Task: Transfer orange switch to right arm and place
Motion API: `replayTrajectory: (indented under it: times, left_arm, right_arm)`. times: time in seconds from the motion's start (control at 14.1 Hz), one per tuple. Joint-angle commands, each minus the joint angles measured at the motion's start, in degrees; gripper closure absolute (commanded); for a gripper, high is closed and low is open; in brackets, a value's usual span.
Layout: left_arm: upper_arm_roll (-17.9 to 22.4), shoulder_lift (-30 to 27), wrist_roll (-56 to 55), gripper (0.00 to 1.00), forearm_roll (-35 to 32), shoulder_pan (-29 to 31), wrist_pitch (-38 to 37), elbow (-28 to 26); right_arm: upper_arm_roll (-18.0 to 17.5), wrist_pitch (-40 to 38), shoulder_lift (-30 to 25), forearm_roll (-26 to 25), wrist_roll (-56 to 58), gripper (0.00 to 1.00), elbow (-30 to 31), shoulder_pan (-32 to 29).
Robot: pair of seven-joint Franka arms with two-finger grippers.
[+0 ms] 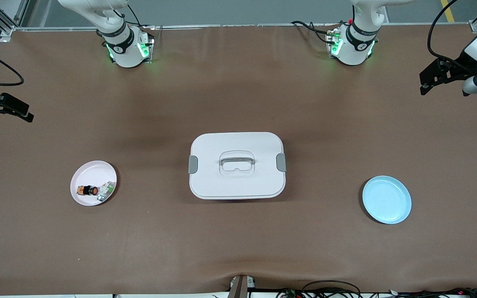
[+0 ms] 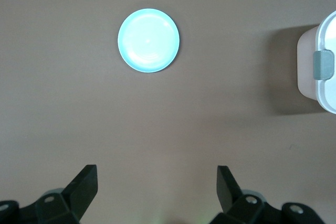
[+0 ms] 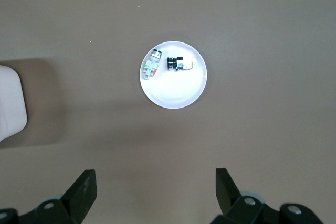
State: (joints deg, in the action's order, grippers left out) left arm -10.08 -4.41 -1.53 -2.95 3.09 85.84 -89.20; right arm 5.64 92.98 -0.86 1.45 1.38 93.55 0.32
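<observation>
The orange switch [image 1: 88,190], a stubby black part with an orange button end, lies on a pale pink plate [image 1: 93,171] toward the right arm's end of the table, beside a small green-and-white part [image 1: 106,190]. The right wrist view shows the switch [image 3: 178,63] on that plate [image 3: 173,95] from high up. My right gripper [image 1: 23,112] is open and empty, high over bare table at that end; it also shows in the right wrist view [image 3: 156,177]. My left gripper [image 1: 427,82] is open and empty, high over the left arm's end; it also shows in the left wrist view [image 2: 157,174].
A white lidded box [image 1: 237,165] with a handle and grey clasps stands mid-table. An empty light blue plate [image 1: 386,200] lies toward the left arm's end and shows in the left wrist view [image 2: 148,40]. Brown table surface lies between them.
</observation>
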Motion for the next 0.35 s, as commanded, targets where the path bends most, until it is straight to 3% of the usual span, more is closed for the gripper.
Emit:
replayTrajectory:
  times: [0.0,0.28]
  left_arm:
    - [-0.1,-0.1,0.2,0.0,0.6,0.4,-0.7,1.0]
    - [-0.1,0.6,0.0,0.0,0.7,0.5,-0.7,1.9]
  right_arm:
    - [-0.6,-1.2,0.3,0.0,-0.6,0.0,-1.4,-0.8]
    - [-0.6,-1.2,0.2,-0.1,1.3,0.0,-1.4,-0.8]
